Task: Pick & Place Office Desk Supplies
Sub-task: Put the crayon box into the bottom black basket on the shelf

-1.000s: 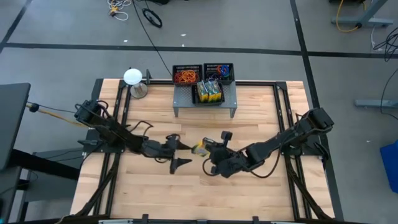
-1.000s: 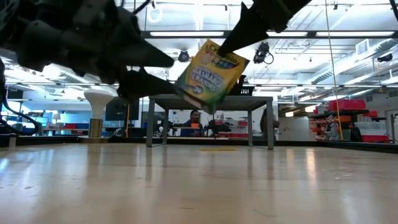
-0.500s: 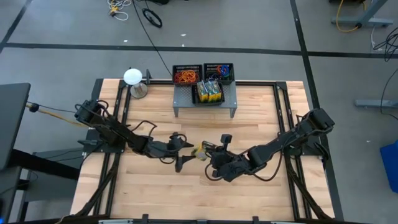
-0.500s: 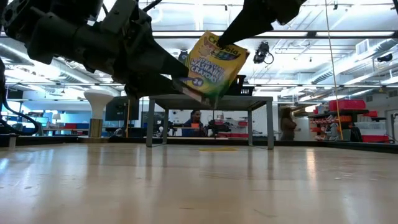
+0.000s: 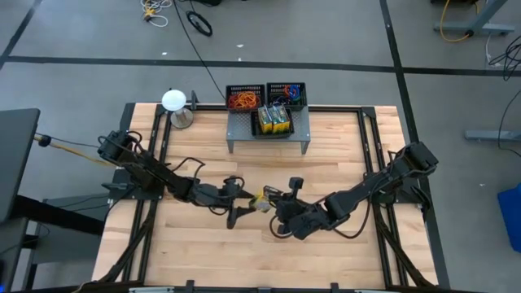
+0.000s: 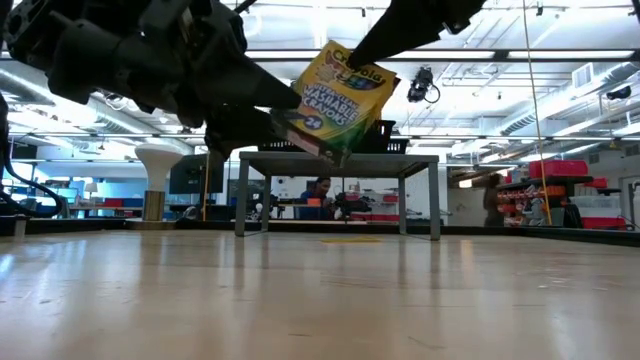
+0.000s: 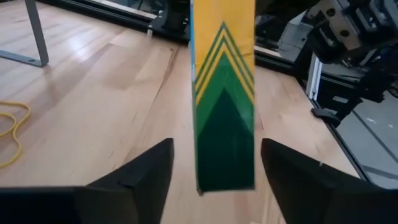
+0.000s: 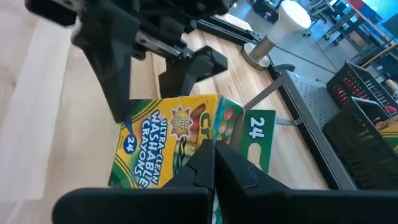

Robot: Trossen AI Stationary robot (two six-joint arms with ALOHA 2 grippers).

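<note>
A yellow-green crayon box (image 6: pixel 338 98) hangs tilted in the air above the table's middle, also seen in the high view (image 5: pixel 260 199). My right gripper (image 8: pixel 214 163) is shut on it, reaching in from the table's right (image 5: pixel 275 205). My left gripper (image 7: pixel 217 149) is open. Its two fingers stand on either side of the box's narrow green-and-yellow side (image 7: pixel 224 118), with a gap showing on each side. It comes from the table's left (image 5: pixel 238 203). My right gripper pinches the crayon box between its two shut fingers at the edge (image 8: pixel 217 138) where the printed front meets the green side marked 24. The box is lifted clear of the table and tilted, stretching away from the fingers toward my left gripper.
A grey perforated shelf (image 5: pixel 269 134) stands at the far edge. It carries black mesh trays of rubber bands (image 5: pixel 243 100) and more crayon boxes (image 5: pixel 275 122). A white ball on a stand (image 5: pixel 173 102) sits far left. A yellow rubber band (image 7: pixel 13 134) lies on the wood.
My left gripper has moved toward the table's right, still open, until its fingers stand around the box. The box, held by my right gripper, has risen a little and tipped to a slightly different slant.
</note>
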